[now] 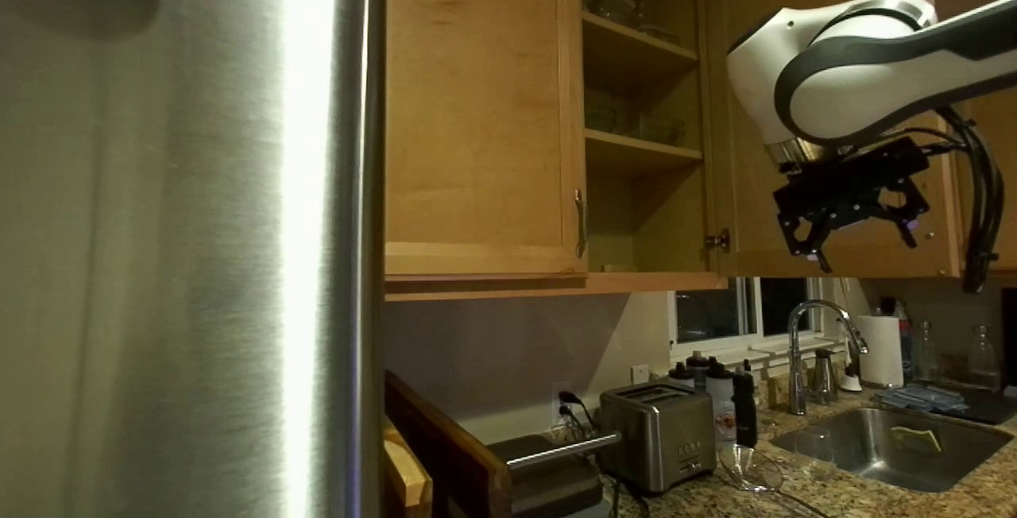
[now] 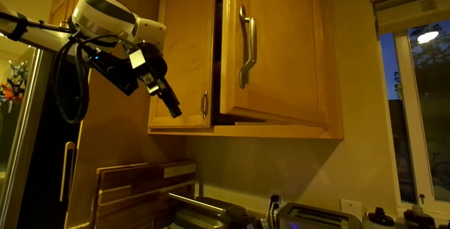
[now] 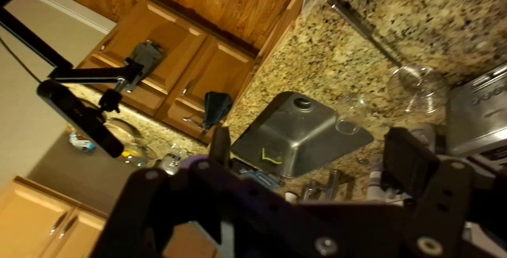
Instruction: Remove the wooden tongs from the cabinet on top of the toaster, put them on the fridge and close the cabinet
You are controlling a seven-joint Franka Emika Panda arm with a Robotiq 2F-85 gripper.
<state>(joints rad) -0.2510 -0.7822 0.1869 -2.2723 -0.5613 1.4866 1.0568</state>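
Hovering with jaws spread and empty, in front of the open cabinet (image 1: 568,129) above the toaster (image 1: 659,438). Cannot make out wooden tongs, so cannot tell whether already on the fridge (image 1: 191,264); must yet close the cabinet.

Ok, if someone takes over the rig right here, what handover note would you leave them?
Gripper: open, nothing in it.
Cabinet: one door stands open.
Toaster: below the cabinet.
Fridge: fills the left of an exterior view, its top out of frame.
Tongs: can't be made out in any view.
Done: the cabinet is open; whether the tongs are out can't be told.
Left: find the tongs, get them onto the fridge if they aren't there, then close the cabinet.
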